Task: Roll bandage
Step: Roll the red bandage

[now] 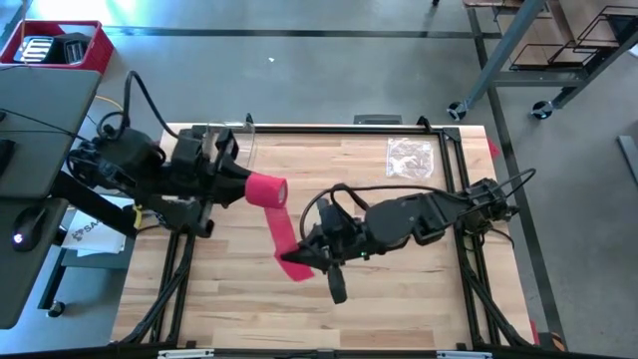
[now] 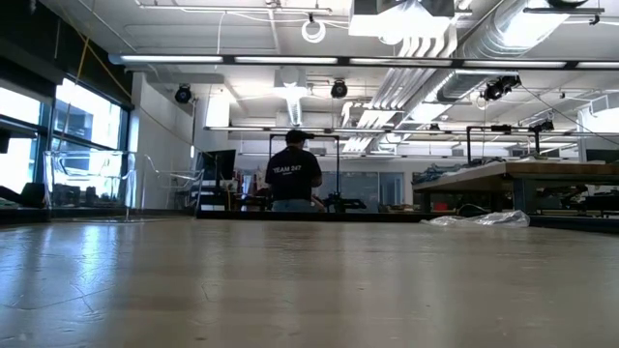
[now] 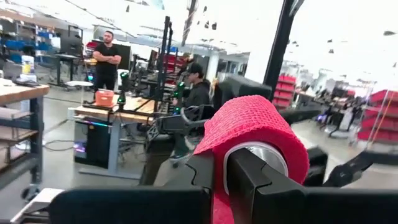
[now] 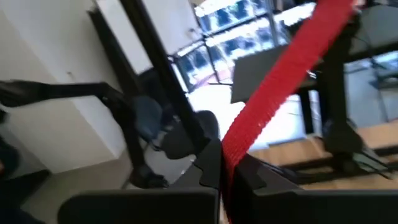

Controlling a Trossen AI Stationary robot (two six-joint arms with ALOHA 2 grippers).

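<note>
The bandage is a bright red roll (image 1: 267, 190) with a strip (image 1: 280, 231) running off it toward the table's near side. My left gripper (image 1: 242, 182) is shut on the roll, left of the table's centre. My right gripper (image 1: 302, 257) is shut on the strip near its free end (image 1: 295, 269), a little nearer than the roll. In the left wrist view the roll (image 3: 255, 127) shows its pale core (image 3: 260, 155). Neither gripper nor the bandage shows in the low view. My left gripper pinches the roll's wall, with one finger (image 3: 261, 186) inside the core and the other finger (image 3: 200, 171) on the outside of the roll. The fingers come level from the table's left. The roll lies on its side. My right gripper pinches the strip (image 4: 231, 149) between its two fingers, close to the strip's free end. The fingers come from the table's right and lie across the strip. The strip runs straight and taut from the fingers up to the roll (image 4: 329, 22).
A crinkled clear plastic bag (image 1: 410, 158) lies at the table's far right and also shows in the low view (image 2: 479, 219). A red bin (image 1: 62, 45) stands off the table at the far left. A person (image 2: 293, 177) stands in the room behind.
</note>
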